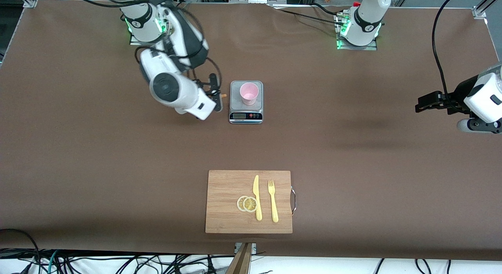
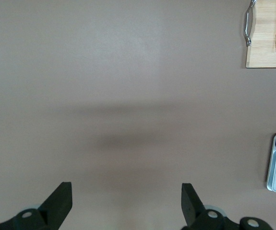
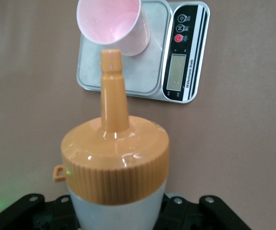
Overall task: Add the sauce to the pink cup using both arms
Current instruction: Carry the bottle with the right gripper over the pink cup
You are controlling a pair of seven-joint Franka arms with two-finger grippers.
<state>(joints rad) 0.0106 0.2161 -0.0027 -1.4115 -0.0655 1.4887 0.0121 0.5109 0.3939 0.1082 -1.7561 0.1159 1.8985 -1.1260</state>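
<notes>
Front view: your right gripper point(image 1: 217, 94) sits just beside the silver digital kitchen scale point(image 1: 246, 116), on the side toward the right arm's end of the brown worktop point(image 1: 98, 156). The small pale pink plastic tumbler point(image 1: 249, 93) stands upright on the scale's plate. Only the orange tip of the squeeze bottle pokes out toward the scale here; the wrist hides the rest. Your left gripper point(image 1: 425, 104) waits over bare worktop at the left arm's end, well apart from the scale. Nearer the camera lies a bamboo cutting board point(image 1: 227, 195) with a yellow plastic knife point(image 1: 257, 197), a yellow plastic fork point(image 1: 273, 201) and two lemon slices point(image 1: 247, 203).

Left wrist view: left gripper fingers point(image 2: 61, 201) stand wide apart, nothing between them, bare worktop below. Scale corner and board edge show at the frame's border.

Right wrist view: right gripper is clamped on the translucent whitish squeeze bottle with orange nozzle cap point(image 3: 116, 167); the nozzle points toward the pink tumbler's rim but isn't over the opening yet. The tumbler looks empty, no sauce visible.

Step in hand, I'd say: bringing the nozzle to the cup, pour not begun. Next you'd need to carry the tip over the opening, tilt it down, then squeeze; the left gripper probably doesn't have to come in to steady the cup or the bottle. Light cup, easy to knock over.
</notes>
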